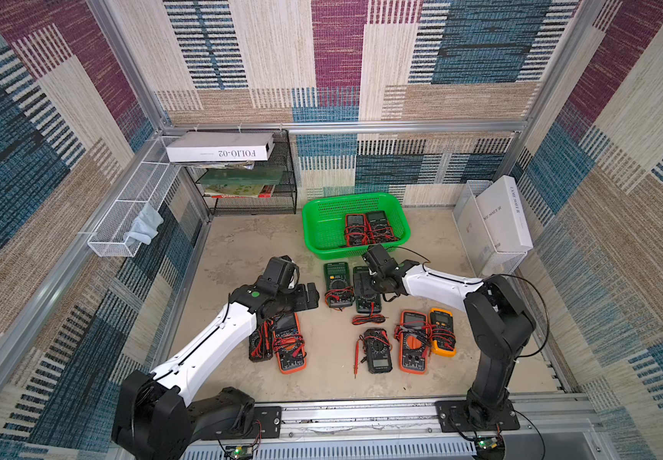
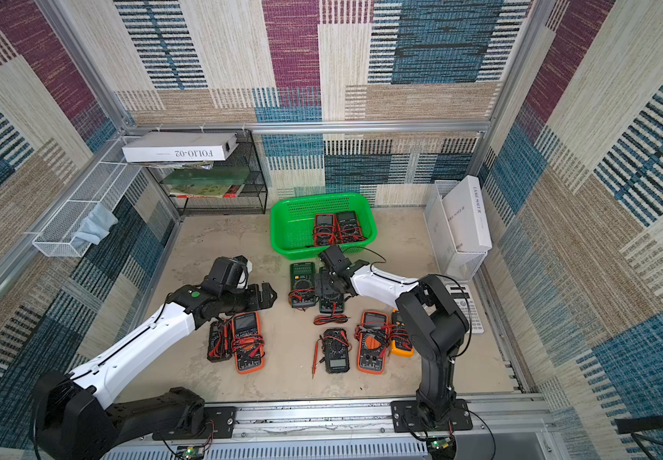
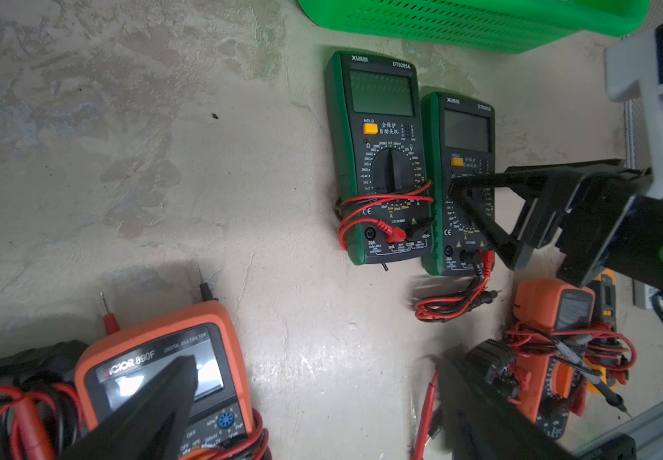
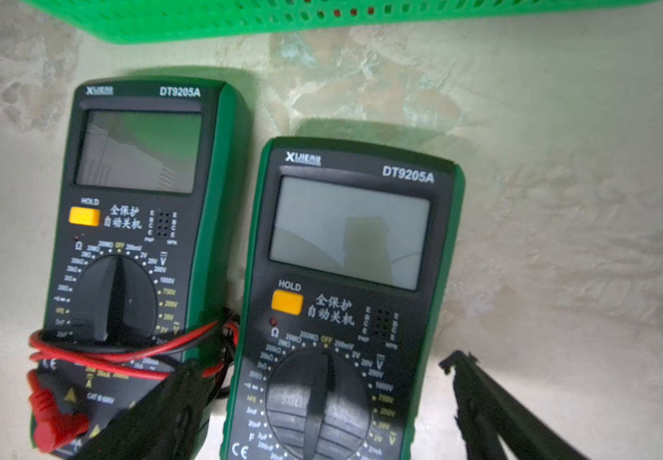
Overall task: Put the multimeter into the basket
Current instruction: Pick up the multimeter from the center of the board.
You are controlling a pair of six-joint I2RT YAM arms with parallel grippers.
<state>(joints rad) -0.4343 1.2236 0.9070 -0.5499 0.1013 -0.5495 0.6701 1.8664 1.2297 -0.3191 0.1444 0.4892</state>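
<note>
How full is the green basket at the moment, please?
Partly full: two multimeters lie side by side inside the basket, at one end; the rest of its floor is bare.

Two arms are shown in both top views, the left arm (image 1: 210, 338) and right arm (image 1: 437, 284), each clad in white shells between black joints. A green dot (image 1: 255, 294) is carried behind the black left tool (image 3: 317, 358). Thin black cables (image 1: 547, 310) are looped off the right arm, whose right tool (image 4: 317, 370) is also black. Black base plates (image 1: 451, 418) are screwed down at 6 o'clock.

Storage along the walls
A black mesh rack (image 1: 288, 179) carries a white box (image 1: 220, 147) marked FOLIO-02. A pale cloth (image 1: 148, 225) hangs in 1 white wire tray (image 1: 134, 191). 1 white box stands in another tray (image 1: 497, 263).
</note>
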